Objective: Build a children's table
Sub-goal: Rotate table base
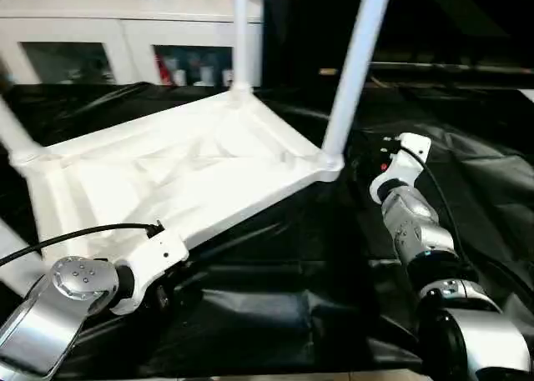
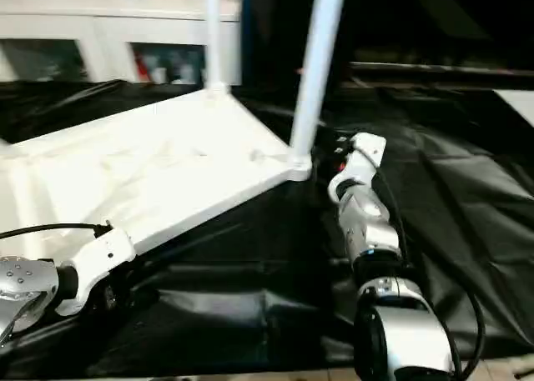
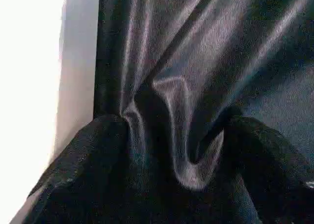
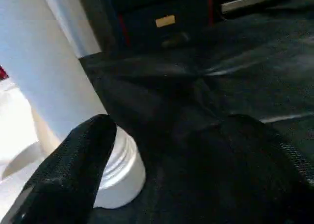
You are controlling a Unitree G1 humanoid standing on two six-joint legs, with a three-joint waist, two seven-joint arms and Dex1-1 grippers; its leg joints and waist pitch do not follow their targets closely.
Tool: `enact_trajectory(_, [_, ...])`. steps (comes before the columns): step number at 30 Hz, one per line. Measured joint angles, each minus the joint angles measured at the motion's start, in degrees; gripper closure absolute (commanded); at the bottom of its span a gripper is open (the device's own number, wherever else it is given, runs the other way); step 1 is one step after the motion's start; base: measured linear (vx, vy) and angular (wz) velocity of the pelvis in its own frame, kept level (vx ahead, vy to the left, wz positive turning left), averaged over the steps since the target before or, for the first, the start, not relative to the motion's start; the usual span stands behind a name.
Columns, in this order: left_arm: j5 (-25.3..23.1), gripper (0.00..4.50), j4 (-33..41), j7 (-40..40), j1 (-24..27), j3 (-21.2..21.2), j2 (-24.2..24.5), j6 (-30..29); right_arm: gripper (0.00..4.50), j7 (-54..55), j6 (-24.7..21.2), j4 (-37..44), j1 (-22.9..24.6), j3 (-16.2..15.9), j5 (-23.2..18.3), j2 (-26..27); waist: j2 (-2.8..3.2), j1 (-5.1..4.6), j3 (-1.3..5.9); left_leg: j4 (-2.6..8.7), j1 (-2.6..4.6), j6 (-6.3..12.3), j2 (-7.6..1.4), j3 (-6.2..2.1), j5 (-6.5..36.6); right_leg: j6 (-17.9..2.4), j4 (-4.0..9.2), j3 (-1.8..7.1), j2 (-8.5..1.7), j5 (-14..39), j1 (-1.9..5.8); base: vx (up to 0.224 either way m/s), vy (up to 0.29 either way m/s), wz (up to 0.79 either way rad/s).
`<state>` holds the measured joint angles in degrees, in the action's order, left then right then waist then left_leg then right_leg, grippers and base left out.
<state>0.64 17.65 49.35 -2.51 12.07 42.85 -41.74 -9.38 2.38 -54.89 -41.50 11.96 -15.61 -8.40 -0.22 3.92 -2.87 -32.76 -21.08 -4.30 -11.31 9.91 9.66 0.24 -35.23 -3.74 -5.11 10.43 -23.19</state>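
My right pincer [image 4: 162, 160] stands apart, empty, just beside the leg [image 1: 355, 68] seated in the near corner socket [image 4: 120, 170]. My left pincer [image 3: 171, 160] gapes over the black sheet [image 1: 275, 298], beside the upturned tabletop [image 1: 167, 177].

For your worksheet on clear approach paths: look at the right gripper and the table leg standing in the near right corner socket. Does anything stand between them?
Nothing visible does. The right gripper is open beside the leg, at its base in the corner socket. Below its fingers lies the black cloth.
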Motion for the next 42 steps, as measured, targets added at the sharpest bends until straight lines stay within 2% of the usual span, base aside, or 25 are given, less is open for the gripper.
enact_trajectory(5, [1.9, 0.56, 1.4, -0.1, 3.4, -1.7, -0.9, 3.6, 0.49, -4.0, 0.8, 0.0, 0.0, -3.0, 2.1, 1.0, -0.14, -0.34, -0.03, -0.11, -0.15, 0.00, -0.01, 0.00, 0.0, 0.0, 0.04, 0.01, 0.00, 0.0, -0.05, 0.000, 0.000, 0.00])
enact_trajectory(8, [3.6, 0.56, 1.6, -1.1, 4.2, -4.1, -3.7, 6.9, 0.49, -8.6, 1.6, 0.2, 0.4, -5.3, 3.2, 1.1, -0.36, -0.11, -0.03, -0.37, -0.38, 0.01, -0.04, 0.00, 0.0, -0.2, 0.07, 0.00, -0.01, -0.1, -0.09, 0.000, 0.000, 0.00])
enact_trajectory(10, [4.2, 0.56, 1.6, -3.0, 3.8, -5.3, -5.6, 7.0, 0.49, -12.2, 1.9, 0.8, 0.7, -7.5, 4.3, 1.7, -0.43, -0.04, 0.00, -0.55, -0.44, 0.02, -0.06, 0.02, 0.0, -0.2, 0.11, 0.04, -0.01, -0.1, -0.07, 0.000, 0.000, 0.00])
enact_trajectory(13, [4.0, 0.56, 1.6, -4.0, 2.8, -4.6, -5.9, 6.5, 0.49, -16.2, 1.9, 0.8, 0.9, -9.8, 5.2, 2.2, -0.59, -0.12, -0.04, -0.72, -0.48, 0.03, -0.07, 0.02, 0.0, -0.2, 0.11, 0.06, -0.02, -0.1, -0.08, 0.000, 0.000, 0.00])
enact_trajectory(17, [3.4, 0.56, 1.6, -5.6, 2.5, -3.8, -7.3, 6.4, 0.49, -19.3, 1.8, 0.7, 0.4, -10.9, 5.3, 3.6, -1.05, -0.17, -0.08, -0.71, -0.44, 0.03, -0.13, 0.02, 0.0, -0.2, 0.02, 0.04, -0.01, -0.1, -0.08, 0.000, 0.000, 0.00])
enact_trajectory(20, [3.2, 0.56, 1.8, -6.0, 2.7, -3.6, -7.4, 5.9, 0.49, -19.5, 1.8, -1.9, -3.3, -11.1, 6.1, 4.4, -1.16, -0.25, -0.11, -0.73, -0.43, 0.03, -0.14, 0.02, 0.0, -0.2, -0.02, 0.04, 0.00, -0.1, -0.09, 0.000, 0.000, 0.00])
enact_trajectory(22, [3.4, 0.56, 4.1, -6.0, 3.8, -3.3, -7.1, 4.3, 0.49, -18.0, 2.4, -4.3, -7.0, -11.1, 6.8, 5.2, -1.34, -0.48, -0.05, -0.72, -0.38, 0.02, -0.16, 0.01, 0.0, -0.2, -0.04, 0.03, 0.00, -0.1, -0.11, 0.000, 0.000, 0.00])
enact_trajectory(27, [2.9, 0.56, 8.6, -7.5, 9.5, -3.4, -5.2, 0.6, 0.49, -10.8, 4.8, -9.6, -12.0, -9.3, 7.2, 5.8, -1.88, -0.21, -0.03, -0.72, -0.36, 0.01, -0.24, 0.03, 0.0, -0.1, -0.05, 0.02, 0.07, 0.0, -0.09, 0.000, 0.000, 0.00])
enact_trajectory(30, [2.0, 0.56, 11.8, -10.2, 12.0, -3.7, -5.9, -1.2, 0.49, -6.0, 5.6, -13.0, -13.8, -7.6, 7.1, 6.1, -2.31, 0.20, -0.09, -0.74, -0.39, 0.01, -0.25, 0.04, 0.0, -0.1, -0.04, 0.02, 0.06, 0.0, -0.09, 0.000, 0.000, 0.00])
enact_trajectory(36, [1.1, 0.56, 15.9, -14.7, 16.3, -5.4, -7.2, -2.5, 0.49, -1.2, 5.6, -16.8, -17.4, -4.1, 5.3, 7.2, -3.41, 0.40, -0.07, -0.72, -0.37, 0.00, -0.32, 0.05, 0.0, -0.1, -0.04, 0.01, 0.13, 0.0, -0.10, 0.000, 0.000, 0.00])
enact_trajectory(42, [0.0, 0.56, 17.5, -17.7, 18.1, -6.8, -7.4, -3.2, 0.49, 5.8, 5.5, -19.7, -19.6, -1.1, 4.7, 7.3, -4.03, 1.61, 0.04, -0.73, -0.36, 0.00, -0.33, 0.05, 0.0, 0.1, -0.04, 0.02, 0.16, 0.1, -0.07, 0.000, 0.000, 0.00])
